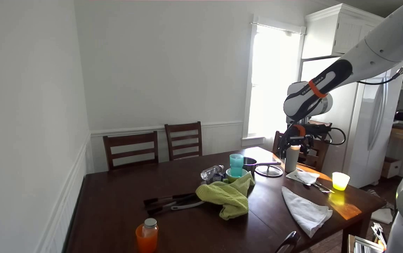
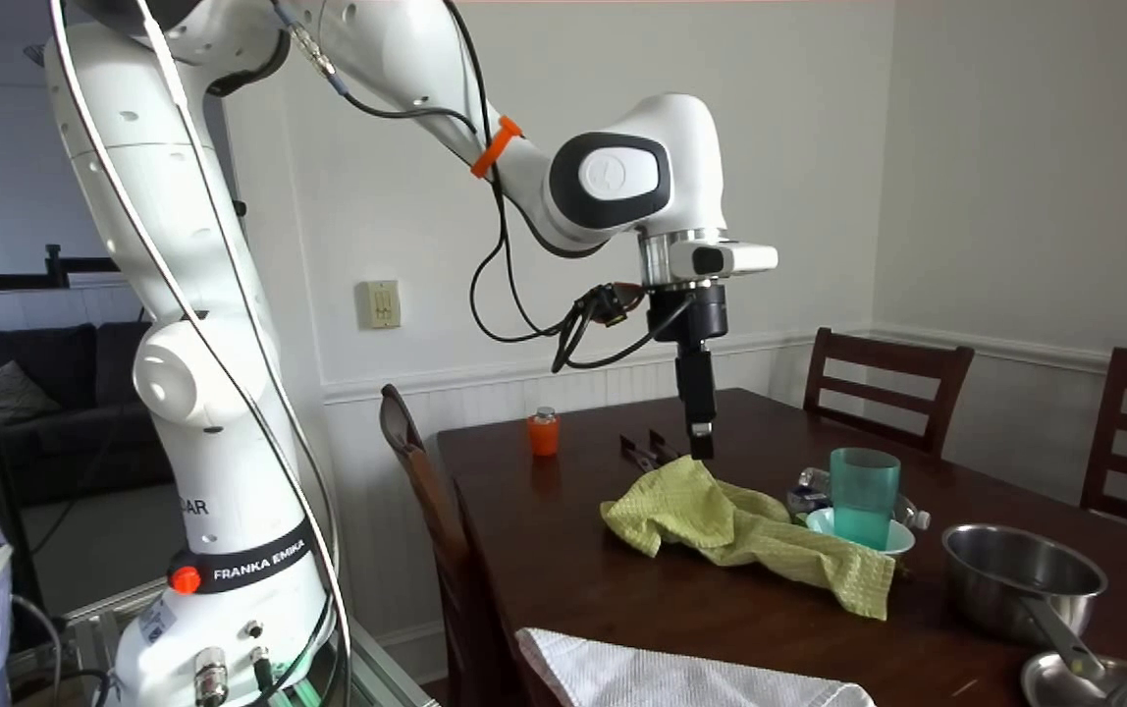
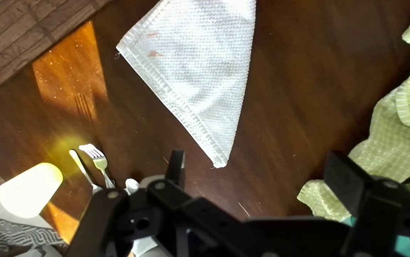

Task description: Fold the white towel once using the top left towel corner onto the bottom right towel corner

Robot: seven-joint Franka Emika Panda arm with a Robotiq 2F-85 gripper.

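Observation:
The white towel lies flat on the dark table near its edge, in a wedge or triangle shape with a pointed corner. It also shows in an exterior view, cut off by the bottom edge. In the wrist view the towel has a hemmed edge running down to a narrow tip, and its upper part is out of frame. My gripper is open and empty. The towel's tip lies between the lines of the fingers, a little ahead of them in the picture. In an exterior view the gripper hangs above the table, apart from the towel.
A crumpled green towel lies beside the white one, over dark-handled utensils. A teal cup, a pot, a lid and a tall bottle stand behind. A yellow cup and forks lie near the table edge.

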